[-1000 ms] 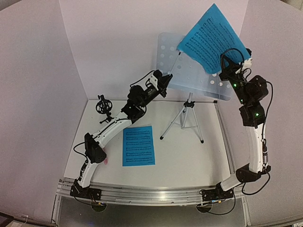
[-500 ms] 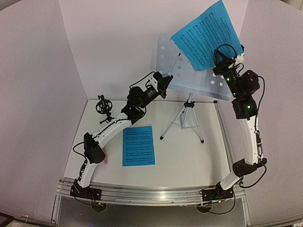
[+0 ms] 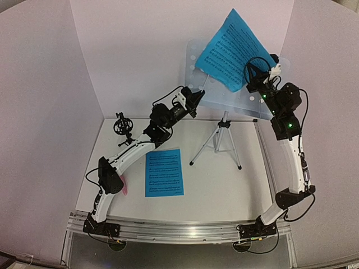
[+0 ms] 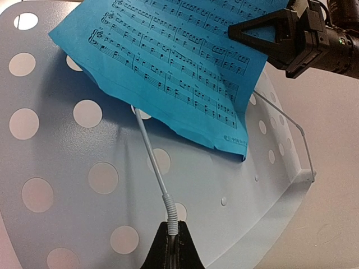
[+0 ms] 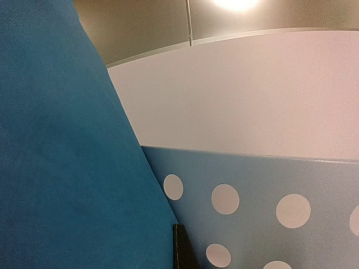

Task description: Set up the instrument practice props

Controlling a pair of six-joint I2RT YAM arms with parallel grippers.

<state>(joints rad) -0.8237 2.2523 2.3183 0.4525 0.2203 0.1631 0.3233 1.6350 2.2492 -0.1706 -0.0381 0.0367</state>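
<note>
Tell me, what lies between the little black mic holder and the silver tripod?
The robot's left arm crosses that gap above the table; the top view shows it.

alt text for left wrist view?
The right gripper holds a blue sheet-music page in front of the pale blue perforated music stand. At bottom, the left gripper is shut on a thin wire retainer running up behind the page.

- A white table fills the middle, and its surface is plain and matte.
- Three pale panels enclose it: a back panel on the far side, a left panel and a right panel.
- An aluminium rail runs along the table's near edge.
- Above the panels' top edge, a beige ceiling carries a bright lamp.
</note>
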